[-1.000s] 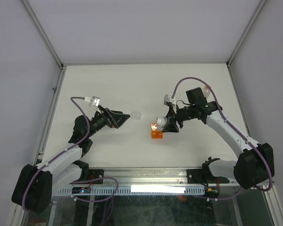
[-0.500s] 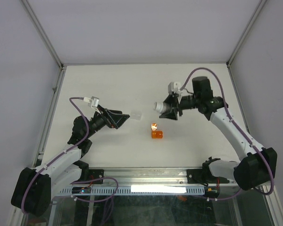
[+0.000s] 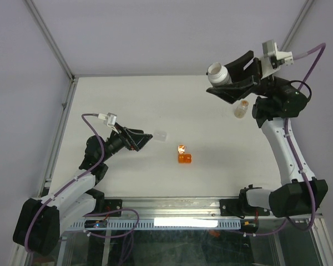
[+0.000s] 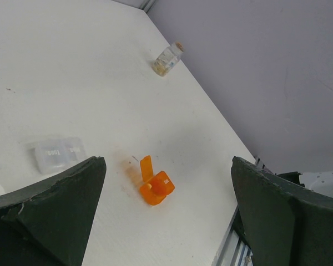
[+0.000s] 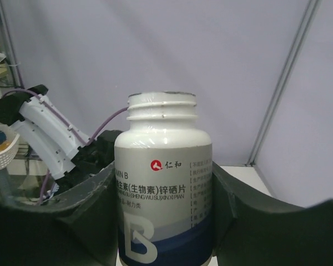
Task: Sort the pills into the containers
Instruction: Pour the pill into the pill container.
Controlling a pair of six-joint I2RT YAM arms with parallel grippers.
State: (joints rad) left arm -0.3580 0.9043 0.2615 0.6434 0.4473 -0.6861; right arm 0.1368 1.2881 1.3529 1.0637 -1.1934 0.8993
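Observation:
My right gripper (image 3: pixel 217 79) is shut on the white bottle (image 3: pixel 217 70) with a dark blue band and holds it upright, high over the table's back right. In the right wrist view the bottle (image 5: pixel 164 183) is capless between the fingers (image 5: pixel 255 221). The clear vial (image 3: pixel 241 108) stands below it, with tan bits inside (image 4: pixel 163 66). The stubby orange cup (image 3: pixel 185 158) sits mid-table with its flap lid open (image 4: pixel 155 187). My left gripper (image 3: pixel 149 138) is open and empty, left of the cup (image 4: pixel 166 219). I make out no loose pills on the table.
A small clear two-cell pill box (image 3: pixel 161 134) lies just beyond my left fingertips, also in the left wrist view (image 4: pixel 58 154). Metal frame posts (image 3: pixel 66 105) and grey walls bound the white table. A rail (image 3: pixel 172 213) runs along the near edge.
My right gripper has carried the white bottle from beside the orange cup up and away to the back right, turning it upright. The left arm has not moved.

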